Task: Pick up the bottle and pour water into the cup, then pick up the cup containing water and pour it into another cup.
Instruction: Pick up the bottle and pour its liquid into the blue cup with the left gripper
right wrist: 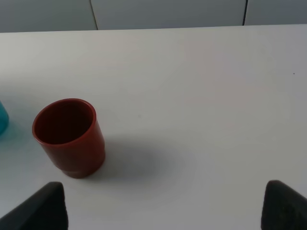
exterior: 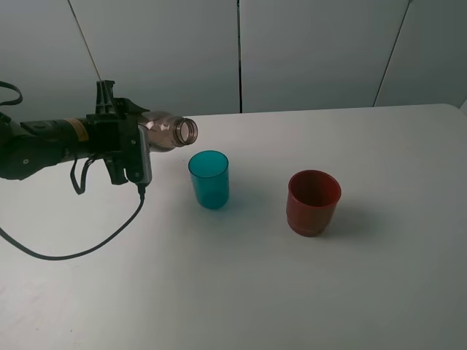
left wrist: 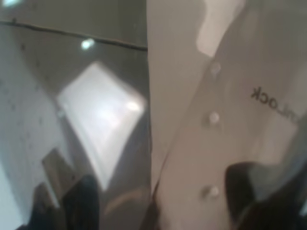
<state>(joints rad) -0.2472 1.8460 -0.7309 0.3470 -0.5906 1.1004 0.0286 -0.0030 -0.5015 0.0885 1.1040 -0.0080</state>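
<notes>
My left gripper (exterior: 135, 149) is shut on the smoky brown bottle (exterior: 169, 131) and holds it nearly level in the air, its open mouth pointing right, just above and left of the teal cup (exterior: 209, 179). The teal cup stands upright on the white table (exterior: 379, 277). The red-brown cup (exterior: 313, 201) stands upright to its right. In the left wrist view the bottle's clear wall (left wrist: 192, 124) fills the frame, with dark fingers (left wrist: 81, 206) at the edge. In the right wrist view the red-brown cup (right wrist: 69, 136) stands ahead, and my right gripper (right wrist: 163, 211) is open and empty.
A black cable (exterior: 80, 248) hangs from the left arm and loops over the table. A sliver of the teal cup (right wrist: 2, 117) shows at the edge of the right wrist view. A grey panelled wall (exterior: 314, 51) stands behind the table.
</notes>
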